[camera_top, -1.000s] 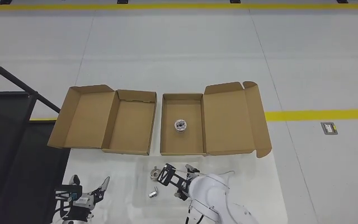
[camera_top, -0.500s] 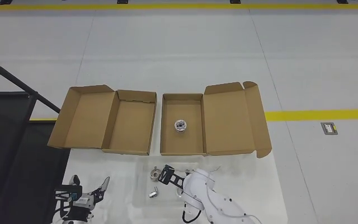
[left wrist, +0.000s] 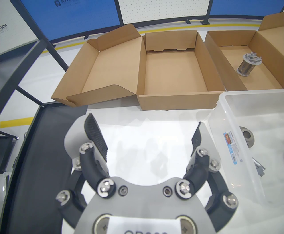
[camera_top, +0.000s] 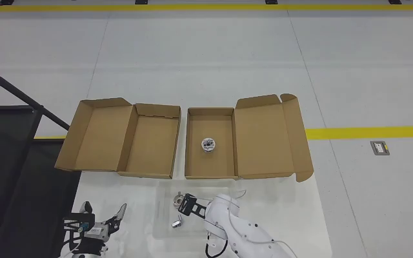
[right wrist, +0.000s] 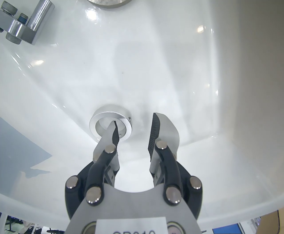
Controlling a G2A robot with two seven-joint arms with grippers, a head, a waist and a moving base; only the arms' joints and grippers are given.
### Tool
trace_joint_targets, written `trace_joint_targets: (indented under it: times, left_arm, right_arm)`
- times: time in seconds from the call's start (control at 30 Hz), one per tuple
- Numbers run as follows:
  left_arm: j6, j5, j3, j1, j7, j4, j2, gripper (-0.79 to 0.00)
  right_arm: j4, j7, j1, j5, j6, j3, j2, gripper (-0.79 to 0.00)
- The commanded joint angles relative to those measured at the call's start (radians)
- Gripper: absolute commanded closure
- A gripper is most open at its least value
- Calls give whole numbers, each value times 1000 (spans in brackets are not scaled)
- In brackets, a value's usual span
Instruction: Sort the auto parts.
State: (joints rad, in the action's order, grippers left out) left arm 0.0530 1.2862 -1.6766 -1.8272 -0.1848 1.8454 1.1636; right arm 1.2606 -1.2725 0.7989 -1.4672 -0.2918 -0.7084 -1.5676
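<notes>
Item: right claw. It is down inside the clear plastic bin, its jaws partly apart. One fingertip lies over the opening of the silver ring; the other sits outside the ring's wall, with a gap showing.

Item: left claw. It is spread wide and holds nothing, high over the white tabletop beside the bin.

Item: remaining parts in the bin. A chrome clamp block lies well apart from the ring, and the edge of a round grey part shows beyond it.

Item: two open cardboard boxes side by side past the bin. The left box is bare inside. The right box holds one finned cylindrical part, standing upright.
</notes>
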Motion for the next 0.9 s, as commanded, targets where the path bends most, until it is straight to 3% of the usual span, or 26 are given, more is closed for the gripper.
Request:
trace_joint_targets:
  times: [0.0,0.27,0.33,0.4,0.57,0.7,0.87]
  left_arm:
    - [0,0,0,0,0,0,0,-785]
    - [0,0,0,0,0,0,0,-785]
    - [0,0,0,0,0,0,0,-785]
    - [0,0,0,0,0,0,0,-785]
    - [0,0,0,0,0,0,0,-785]
    - [0,0,0,0,0,0,0,-785]
    - [0,0,0,0,0,0,0,-785]
  right_arm:
    - [-12,1,-4,8,-2,2,-4,-243]
    - [-41,-15,-20,27,-14,8,-16,-191]
    - [-47,-16,-23,31,-19,7,-18,-52]
    - [-52,-13,-25,35,-21,3,-19,0]
    - [-31,22,-21,48,-27,-21,-17,0]
    - [113,89,16,52,-64,-89,6,0]
    - [413,198,125,44,-48,-246,46,0]
